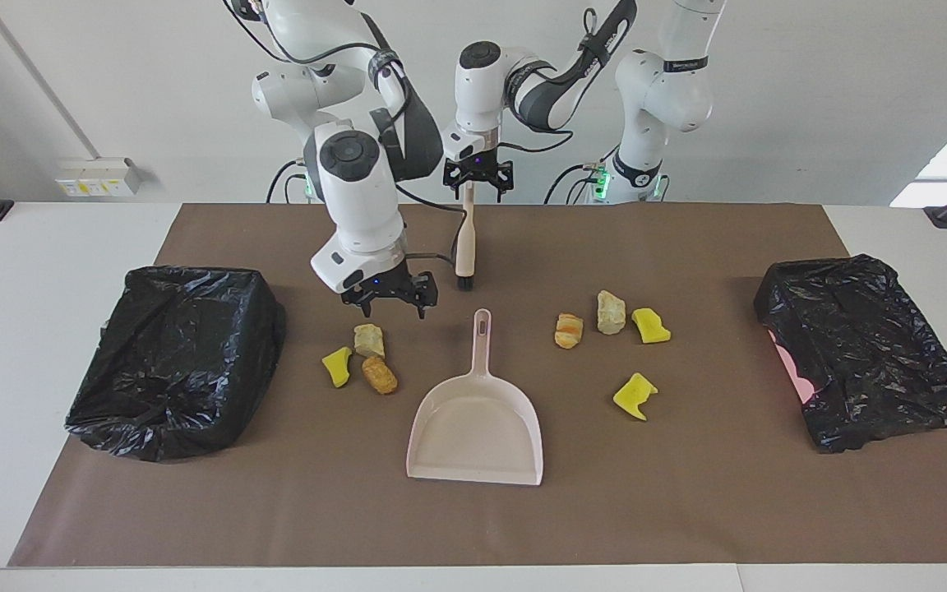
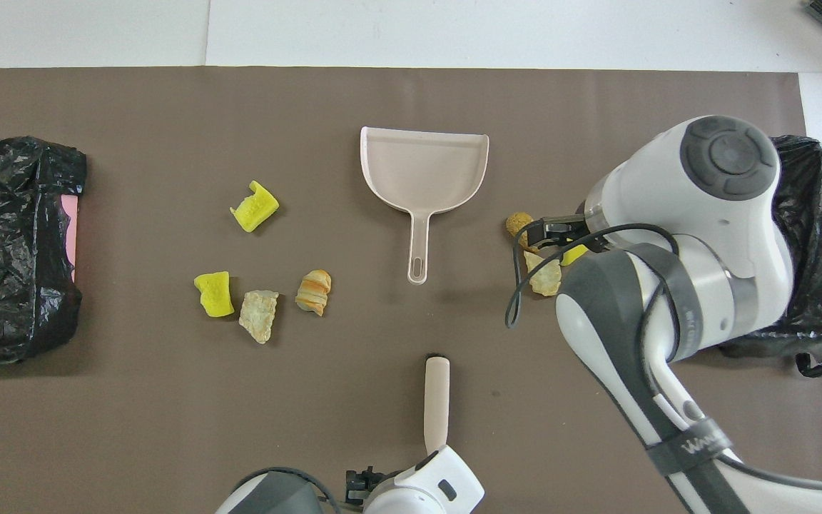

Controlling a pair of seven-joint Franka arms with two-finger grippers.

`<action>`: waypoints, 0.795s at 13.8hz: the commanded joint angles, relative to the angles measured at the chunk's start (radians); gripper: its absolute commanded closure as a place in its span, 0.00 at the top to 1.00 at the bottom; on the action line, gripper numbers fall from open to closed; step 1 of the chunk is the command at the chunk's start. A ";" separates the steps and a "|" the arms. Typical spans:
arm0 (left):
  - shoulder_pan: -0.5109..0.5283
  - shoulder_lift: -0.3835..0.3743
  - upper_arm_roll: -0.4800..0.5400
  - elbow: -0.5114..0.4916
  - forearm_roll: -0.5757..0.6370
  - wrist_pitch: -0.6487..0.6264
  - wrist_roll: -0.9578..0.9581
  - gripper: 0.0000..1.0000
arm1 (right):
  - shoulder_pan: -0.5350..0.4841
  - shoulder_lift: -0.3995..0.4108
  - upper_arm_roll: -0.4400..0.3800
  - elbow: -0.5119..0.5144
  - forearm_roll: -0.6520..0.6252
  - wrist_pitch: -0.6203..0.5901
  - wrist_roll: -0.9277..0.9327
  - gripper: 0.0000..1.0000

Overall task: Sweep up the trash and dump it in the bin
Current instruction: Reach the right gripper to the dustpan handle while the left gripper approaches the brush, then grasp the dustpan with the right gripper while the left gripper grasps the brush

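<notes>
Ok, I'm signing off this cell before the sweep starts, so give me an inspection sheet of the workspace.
Surface: brown mat on white table, flat.
Job's things: trash, seven pieces: group of three toward the right arm's end, group of four toward the left arm's; empty dustpan between them; brush nearer the robots; black-bagged bins at the mat's ends.
Clutter: nothing seen.
Grippers: right gripper open, over the mat beside the group of three; left gripper open, at the brush handle's tip.
Cables: right arm's cable hangs loose above the group of three.
Surroundings: socket box on the wall.
</notes>
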 commanded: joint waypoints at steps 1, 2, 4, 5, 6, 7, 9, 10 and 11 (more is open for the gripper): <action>-0.042 -0.008 0.019 -0.009 -0.021 0.022 -0.014 0.98 | 0.035 0.143 -0.001 0.167 0.027 -0.008 0.093 1.00; -0.057 -0.004 0.019 -0.009 -0.027 0.022 -0.014 0.97 | 0.045 0.171 0.008 0.193 0.028 0.017 0.107 1.00; -0.073 0.050 0.019 -0.005 -0.032 0.039 -0.017 0.95 | 0.053 0.185 0.028 0.187 0.030 0.068 0.110 1.00; -0.082 0.052 0.019 -0.005 -0.033 0.046 -0.017 0.95 | 0.055 0.185 0.030 0.187 0.030 0.072 0.109 1.00; -0.082 0.053 0.019 -0.003 -0.033 0.046 -0.016 0.93 | 0.053 0.187 0.040 0.187 0.033 0.078 0.109 1.00; -0.082 0.052 0.019 -0.006 -0.036 0.046 -0.014 0.90 | 0.052 0.187 0.051 0.185 0.051 0.097 0.109 1.00; -0.082 0.050 0.019 -0.011 -0.038 0.043 -0.010 0.81 | 0.097 0.211 0.057 0.173 0.067 0.146 0.116 1.00; -0.080 0.050 0.019 -0.011 -0.038 0.043 -0.011 0.75 | 0.110 0.217 0.057 0.168 0.059 0.152 0.116 1.00; -0.082 0.050 0.019 -0.011 -0.041 0.037 -0.011 0.61 | 0.099 0.217 0.057 0.162 0.052 0.152 0.115 1.00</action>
